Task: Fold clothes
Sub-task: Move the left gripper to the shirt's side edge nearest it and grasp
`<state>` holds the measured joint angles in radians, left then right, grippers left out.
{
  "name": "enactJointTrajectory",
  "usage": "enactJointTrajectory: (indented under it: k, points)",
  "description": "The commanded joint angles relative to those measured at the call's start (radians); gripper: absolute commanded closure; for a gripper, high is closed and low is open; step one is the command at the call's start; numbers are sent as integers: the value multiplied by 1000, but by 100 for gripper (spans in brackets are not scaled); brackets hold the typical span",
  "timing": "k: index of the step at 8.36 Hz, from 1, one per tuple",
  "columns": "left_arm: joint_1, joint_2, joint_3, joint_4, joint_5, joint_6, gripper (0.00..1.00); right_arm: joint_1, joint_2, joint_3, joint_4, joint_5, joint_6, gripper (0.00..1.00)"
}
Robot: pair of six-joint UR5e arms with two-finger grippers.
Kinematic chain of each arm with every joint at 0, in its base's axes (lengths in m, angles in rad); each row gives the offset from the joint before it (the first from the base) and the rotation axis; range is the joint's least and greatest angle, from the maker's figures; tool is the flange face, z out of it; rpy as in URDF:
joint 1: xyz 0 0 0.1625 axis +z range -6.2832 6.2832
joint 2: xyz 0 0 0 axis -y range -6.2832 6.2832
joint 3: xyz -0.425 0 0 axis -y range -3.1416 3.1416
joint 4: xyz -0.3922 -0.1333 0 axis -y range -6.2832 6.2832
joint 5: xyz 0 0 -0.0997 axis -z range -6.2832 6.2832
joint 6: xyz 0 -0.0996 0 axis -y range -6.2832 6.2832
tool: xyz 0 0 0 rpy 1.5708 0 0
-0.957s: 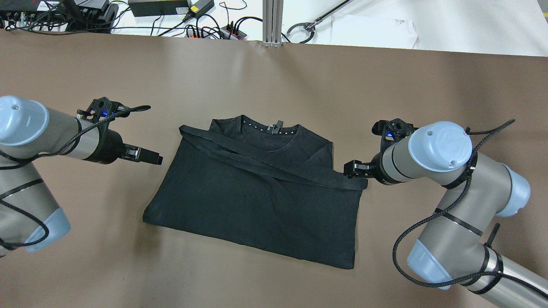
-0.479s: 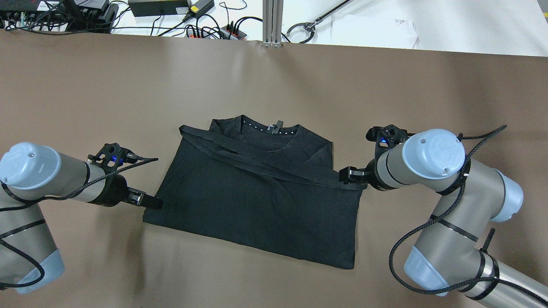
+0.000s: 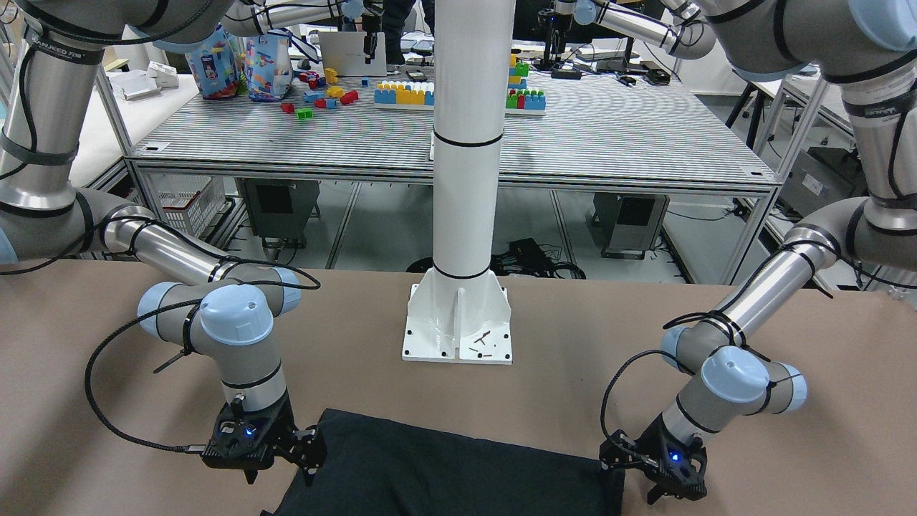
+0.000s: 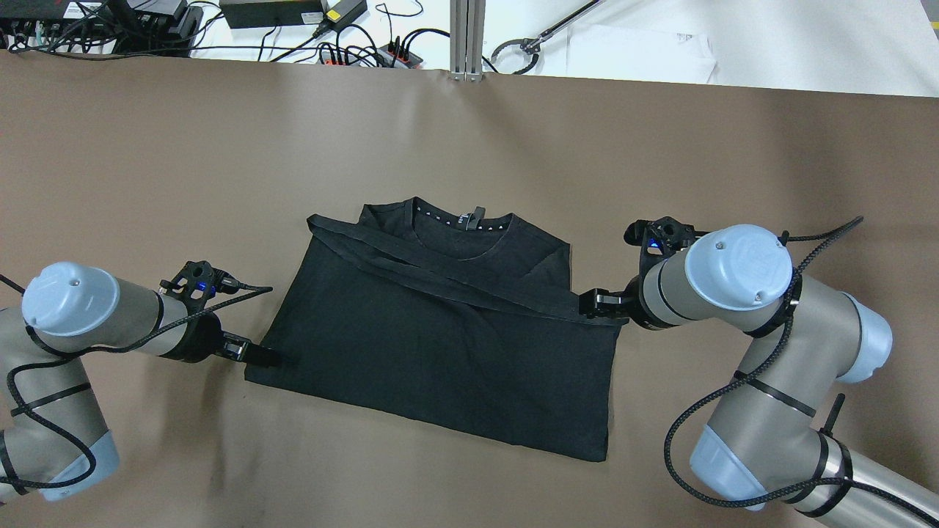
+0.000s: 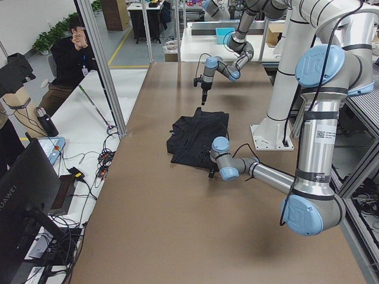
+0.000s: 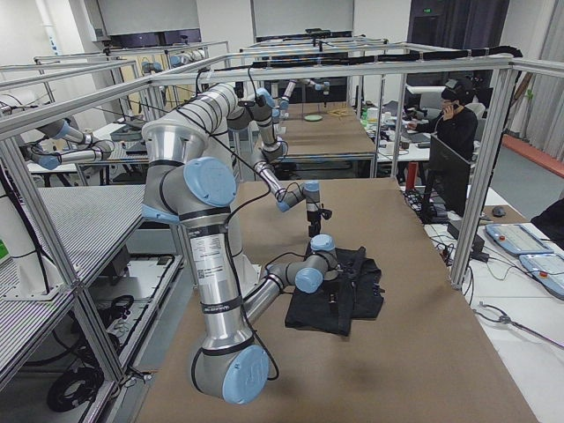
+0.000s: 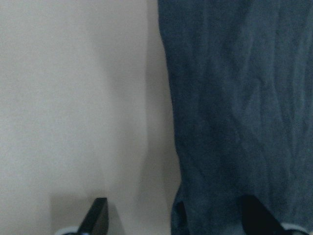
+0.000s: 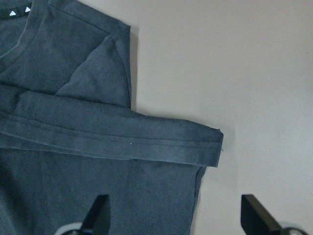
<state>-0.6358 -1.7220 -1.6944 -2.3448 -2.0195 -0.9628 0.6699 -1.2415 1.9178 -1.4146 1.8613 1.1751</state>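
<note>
The clothes are one black T-shirt (image 4: 440, 345) lying flat on the brown table, collar at the far side, with a hemmed band (image 4: 455, 282) folded diagonally across it. My left gripper (image 4: 265, 357) is low at the shirt's near-left corner. In the left wrist view it is open (image 7: 176, 220), one finger over bare table and the other over the cloth (image 7: 234, 98). My right gripper (image 4: 589, 303) is at the band's right end. It is open too (image 8: 176, 218), straddling the shirt's right edge just below the band's corner (image 8: 208, 147). Neither holds anything.
The white pillar's base (image 3: 458, 322) stands on the table behind the shirt's near edge. Cables and power strips (image 4: 352, 51) and an aluminium post (image 4: 466, 40) lie past the table's far edge. A person (image 5: 74, 53) sits off to that side.
My left gripper has swung towards the robot along the shirt's left side and come down at its near-left corner. My right gripper has edged left towards the band's end. Both stayed open.
</note>
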Motion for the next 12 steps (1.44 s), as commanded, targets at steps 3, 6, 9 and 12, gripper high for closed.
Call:
enactJointTrajectory:
  k: [3,6,9,12]
  points:
    - [33,-7,19,-64,-15,-22,49,-3,0,-2,-1,-19,0,6]
    - [50,-10,12,-68,-15,-22,65,-6,-1,0,0,-19,0,6]
    - [42,2,-16,-67,-18,-22,100,-19,2,-2,0,-21,3,6]
    - [-63,-14,34,-27,-10,-4,100,-19,2,-2,0,-20,1,6]
